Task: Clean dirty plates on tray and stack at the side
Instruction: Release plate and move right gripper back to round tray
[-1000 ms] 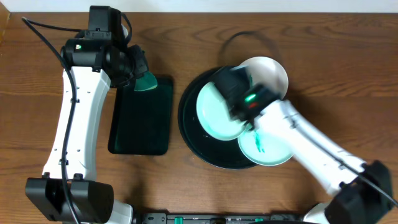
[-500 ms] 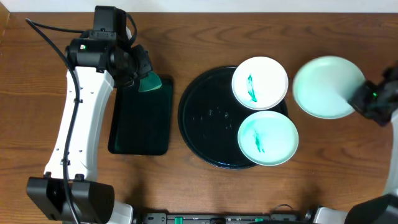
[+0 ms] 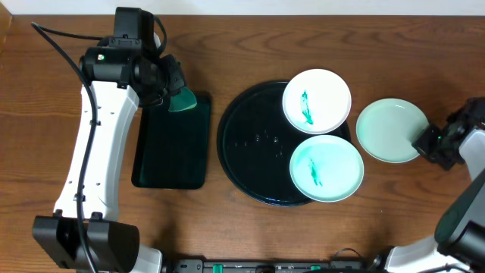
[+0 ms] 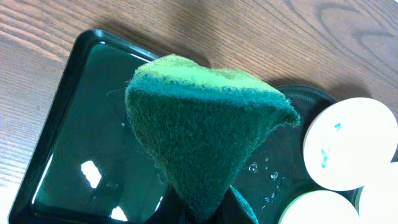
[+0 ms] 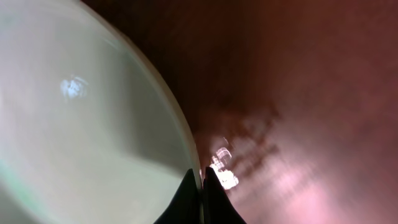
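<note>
Widest of all, brown wood-grain tabletop (image 3: 242,42), filling the overhead view edge to edge. At centre, large round glossy black tray (image 3: 246,144) with a raised rim, water droplets on its bare left half. Left of centre, smaller rectangular glossy black tray (image 3: 170,155), just beside the round one but apart from it. At the round tray's upper right, small white round shallow plate (image 3: 317,101) with a green streak in the middle, overhanging the rim. Directly below it, touching or nearly so, streaked pale mint-green round shallow plate (image 3: 326,168), overhanging the rim at lower right. Off the tray at the right of the frame, over bare wood, clean pale mint-green round shallow plate (image 3: 388,130), near the white one but apart; resting on the wood or just above it, cannot tell. Over the rectangular tray's upper end, green two-layer scouring sponge (image 4: 205,137), bent into a wedge, light foam layer on top and dark rough layer toward the left wrist camera. Left gripper (image 4: 208,210) clamped on the sponge's lower tip. Right gripper (image 5: 200,193) at the right edge of the overhead frame, fingertips pinched tight on the right rim of the clean plate.
</note>
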Robot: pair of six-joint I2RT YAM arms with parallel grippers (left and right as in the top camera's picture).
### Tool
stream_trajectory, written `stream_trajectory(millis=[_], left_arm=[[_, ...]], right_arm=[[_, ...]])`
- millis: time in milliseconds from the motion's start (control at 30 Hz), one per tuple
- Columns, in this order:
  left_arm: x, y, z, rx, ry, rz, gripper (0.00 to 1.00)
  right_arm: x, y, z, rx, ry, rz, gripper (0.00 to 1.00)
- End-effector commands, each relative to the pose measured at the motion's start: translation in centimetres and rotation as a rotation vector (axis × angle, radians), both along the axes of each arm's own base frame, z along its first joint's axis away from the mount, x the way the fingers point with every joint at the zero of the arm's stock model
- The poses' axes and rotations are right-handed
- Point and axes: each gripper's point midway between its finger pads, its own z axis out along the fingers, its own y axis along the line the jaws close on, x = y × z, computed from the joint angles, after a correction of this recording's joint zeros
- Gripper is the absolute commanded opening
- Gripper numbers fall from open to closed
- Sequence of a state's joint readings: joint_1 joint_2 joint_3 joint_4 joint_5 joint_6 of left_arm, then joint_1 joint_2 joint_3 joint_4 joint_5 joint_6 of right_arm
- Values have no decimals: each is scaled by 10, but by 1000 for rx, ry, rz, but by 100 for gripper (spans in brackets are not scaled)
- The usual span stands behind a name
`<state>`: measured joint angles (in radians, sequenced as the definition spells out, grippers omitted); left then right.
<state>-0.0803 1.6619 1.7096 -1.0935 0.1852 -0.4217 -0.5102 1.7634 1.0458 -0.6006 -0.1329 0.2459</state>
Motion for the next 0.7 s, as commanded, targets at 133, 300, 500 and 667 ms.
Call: stream_trajectory(millis=[133, 300, 500, 667], left_arm=[[0, -1, -3, 0, 7, -11, 7], [0, -1, -3, 1, 7, -15, 7], [-4, -1, -5, 23, 14, -61, 7], [-6, 0, -6, 27, 23, -69, 7]], right_arm=[[7, 16, -1, 70, -14, 88, 28], [15, 25, 64, 63, -45, 125, 31], [-3, 78, 113, 101, -13, 305, 37], [-47, 143, 85, 181, 188, 512, 36]])
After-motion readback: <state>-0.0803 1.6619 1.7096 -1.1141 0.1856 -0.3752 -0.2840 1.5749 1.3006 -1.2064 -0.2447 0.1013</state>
